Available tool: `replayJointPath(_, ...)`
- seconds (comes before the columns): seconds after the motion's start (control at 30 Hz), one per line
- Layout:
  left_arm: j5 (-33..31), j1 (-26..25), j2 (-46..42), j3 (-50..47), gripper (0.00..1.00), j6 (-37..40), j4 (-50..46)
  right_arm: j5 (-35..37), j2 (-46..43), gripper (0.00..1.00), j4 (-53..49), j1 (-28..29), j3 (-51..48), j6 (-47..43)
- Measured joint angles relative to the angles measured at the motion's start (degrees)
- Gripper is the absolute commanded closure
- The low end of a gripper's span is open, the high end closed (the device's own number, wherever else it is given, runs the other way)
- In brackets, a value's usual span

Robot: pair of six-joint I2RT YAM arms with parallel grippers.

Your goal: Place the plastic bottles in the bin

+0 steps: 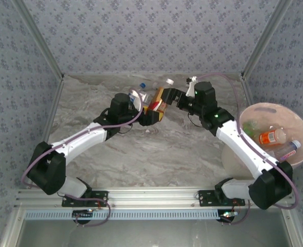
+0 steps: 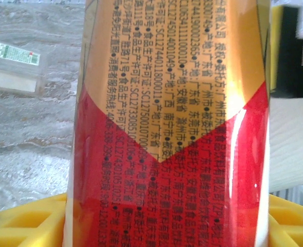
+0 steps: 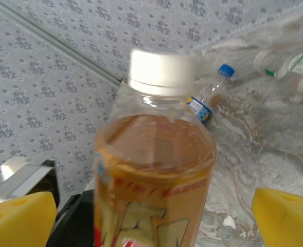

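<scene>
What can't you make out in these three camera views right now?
Left wrist view: the orange-labelled bottle runs off the top and bottom edges, so its cap and base are cut off.
Top view: the right arm covers part of the bin, so the count inside is uncertain.
Right wrist view: the far bottles are blurred; labels unreadable.

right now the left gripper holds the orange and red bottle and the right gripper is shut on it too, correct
No: the right gripper is open, not shut. The right wrist view shows its yellow pads clear of the orange and red bottle on both sides. The left gripper does hold it.
</scene>
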Motion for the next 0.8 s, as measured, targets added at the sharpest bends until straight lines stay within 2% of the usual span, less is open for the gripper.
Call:
replayJointPath(0.17,0.87,-0.13,0.00,0.00,0.46,-0.13,0.76,-2.51,3.58,0.00,1.16,-0.09,0.85,2.45)
replayJointPath(0.27,0.90,-0.55,0.00,0.00,0.45,0.09,0.76,-3.61,4.70,0.05,2.27,-0.09,1.05,3.43)
replayJointPath(0.53,-0.07,-2.05,0.00,0.37,0.44,1.79,-0.42,-5.40,6.10,0.29,4.94,-0.13,1.11,4.79)
replayJointPath(0.67,-0.63,-2.27,0.13,1.57,0.41,2.05,-2.32,-5.51,6.16,0.37,5.22,-0.15,1.27,4.96)
replayJointPath(0.73,-0.63,-2.32,0.48,2.36,0.36,2.05,-3.02,-5.33,6.03,0.40,5.20,-0.15,1.36,4.76)
replayJointPath(0.8,-0.57,-2.38,0.81,2.95,0.26,2.10,-3.50,-4.92,5.70,0.41,4.96,-0.20,1.36,4.33)
